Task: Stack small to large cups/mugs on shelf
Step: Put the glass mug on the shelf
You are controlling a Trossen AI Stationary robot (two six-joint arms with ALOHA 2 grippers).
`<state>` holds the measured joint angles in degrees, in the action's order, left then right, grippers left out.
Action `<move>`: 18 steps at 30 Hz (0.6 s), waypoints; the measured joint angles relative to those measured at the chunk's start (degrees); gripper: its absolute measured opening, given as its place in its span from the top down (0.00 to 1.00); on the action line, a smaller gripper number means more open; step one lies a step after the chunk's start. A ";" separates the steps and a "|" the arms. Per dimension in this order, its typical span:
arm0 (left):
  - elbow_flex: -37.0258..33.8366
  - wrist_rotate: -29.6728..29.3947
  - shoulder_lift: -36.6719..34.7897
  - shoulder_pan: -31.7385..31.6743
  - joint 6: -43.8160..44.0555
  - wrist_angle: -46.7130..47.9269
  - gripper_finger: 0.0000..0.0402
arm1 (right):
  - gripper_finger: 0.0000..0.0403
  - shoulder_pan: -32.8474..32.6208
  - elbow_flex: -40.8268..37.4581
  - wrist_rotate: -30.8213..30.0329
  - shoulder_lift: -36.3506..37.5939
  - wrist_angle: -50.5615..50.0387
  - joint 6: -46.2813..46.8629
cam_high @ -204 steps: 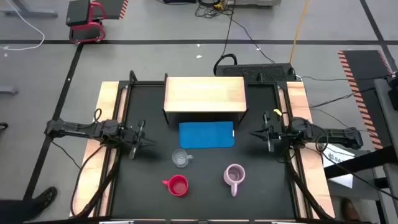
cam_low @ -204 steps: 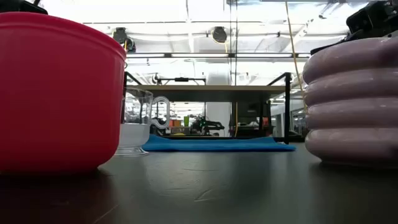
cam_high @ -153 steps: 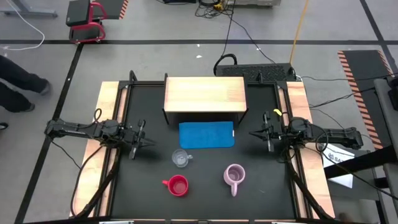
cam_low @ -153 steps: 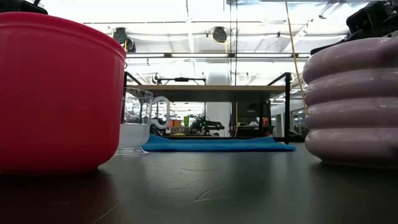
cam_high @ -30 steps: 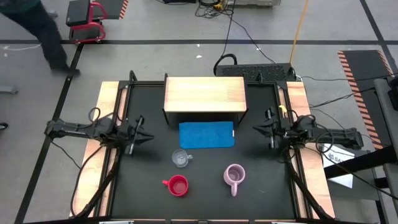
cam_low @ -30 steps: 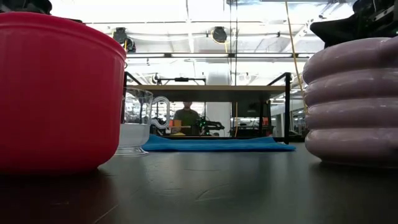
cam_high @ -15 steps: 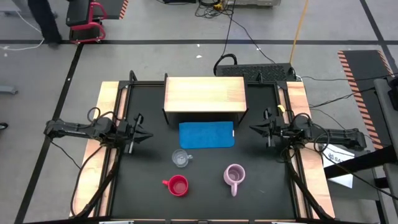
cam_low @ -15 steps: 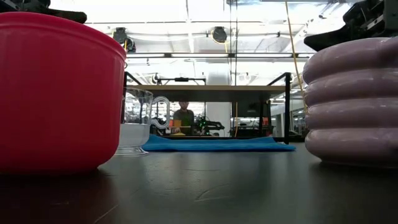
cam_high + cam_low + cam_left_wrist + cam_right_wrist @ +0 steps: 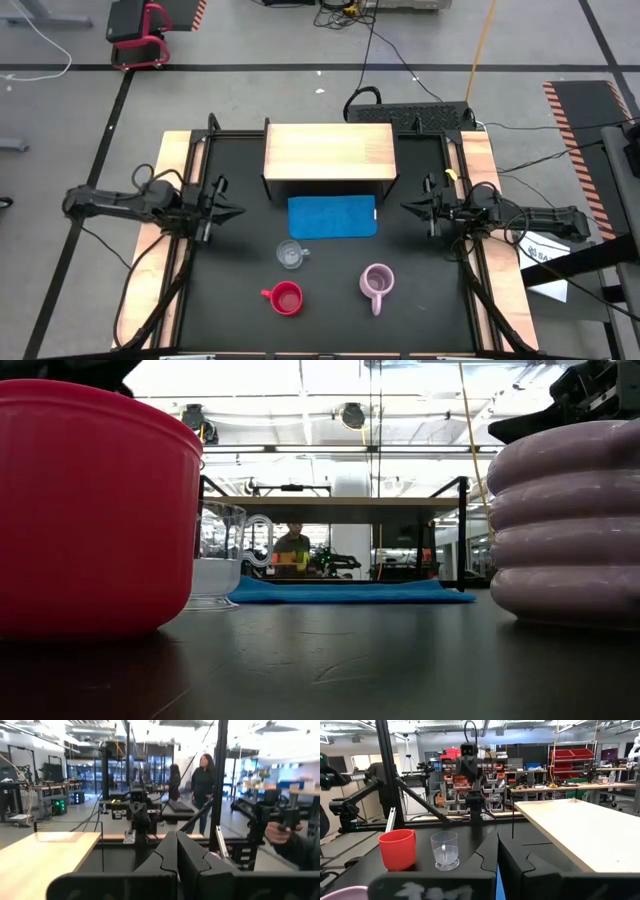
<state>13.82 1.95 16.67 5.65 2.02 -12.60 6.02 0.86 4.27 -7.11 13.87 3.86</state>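
Observation:
The clear glass cup [image 9: 291, 256], the red mug [image 9: 285, 298] and the ribbed lilac mug [image 9: 377, 282] stand upright on the black table, near its front. The wooden shelf [image 9: 330, 155] stands at the far middle, with the blue mat [image 9: 332, 217] in front of it. My left gripper [image 9: 225, 212] hovers at the table's left side, shut and empty. My right gripper [image 9: 410, 208] hovers at the right side, shut and empty. The right wrist view shows the red mug [image 9: 397, 849], the glass cup [image 9: 445, 850] and the shelf top [image 9: 575, 827].
Light wooden strips [image 9: 172, 180] run along the table's left and right sides. In the low view the red mug [image 9: 95, 510] and the lilac mug [image 9: 565, 520] fill the foreground. People [image 9: 202, 780] stand in the room beyond the table.
My left gripper has moved a little toward the table's far edge and its arm has drawn back toward the left. My right gripper has hardly moved. Both stay shut. The cups have not moved.

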 joint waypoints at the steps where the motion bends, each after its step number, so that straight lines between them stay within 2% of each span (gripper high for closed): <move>1: 1.48 -0.38 2.02 0.00 -0.07 0.55 1.00 | 1.00 0.00 0.00 0.00 -0.04 -0.24 0.00; 11: 14.40 -0.52 22.70 0.00 -1.53 3.41 1.00 | 1.00 0.00 0.00 0.00 -0.05 -0.69 0.02; 18: 19.53 -0.52 29.87 0.00 -1.44 4.86 1.00 | 1.00 0.00 -0.02 0.00 -0.05 -0.68 0.00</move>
<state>33.35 1.43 46.54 5.65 0.58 -7.75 6.02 0.85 4.27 -7.16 13.19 3.86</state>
